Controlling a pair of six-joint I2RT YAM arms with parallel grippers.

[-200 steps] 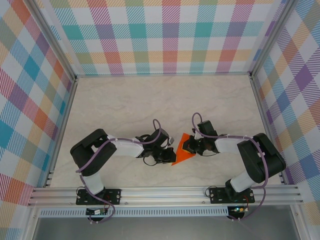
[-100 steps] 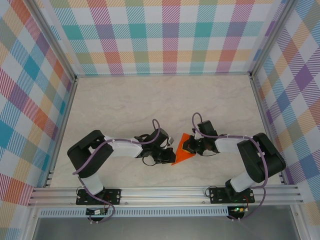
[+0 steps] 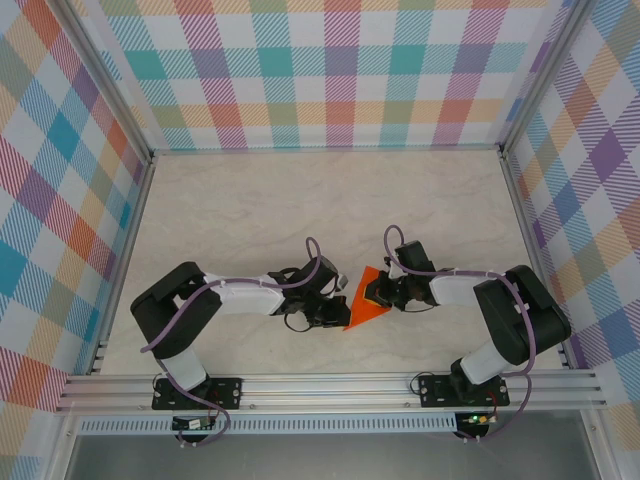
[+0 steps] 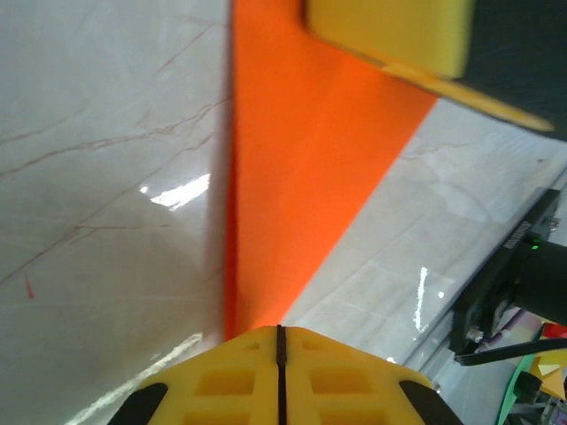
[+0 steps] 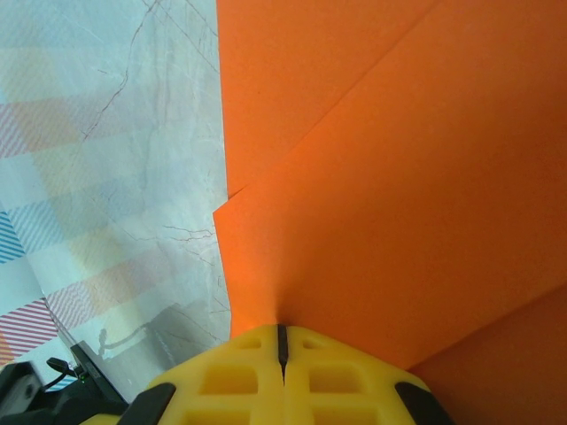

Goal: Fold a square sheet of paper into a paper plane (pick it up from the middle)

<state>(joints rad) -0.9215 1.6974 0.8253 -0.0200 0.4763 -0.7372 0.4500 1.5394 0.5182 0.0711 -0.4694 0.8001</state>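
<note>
I see the left gripper [image 4: 279, 332] clamped on the left edge of the folded orange paper [image 3: 362, 308], near-centre. The right gripper [image 5: 282, 329] is pinched on its right side.

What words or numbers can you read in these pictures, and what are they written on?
None can be read.
Orange paper: plain, nothing printed on it.
Checked walls: only coloured squares, no words.
Black part at the right edge of the left wrist view: a tiny pale marking, too blurred to read.
</note>
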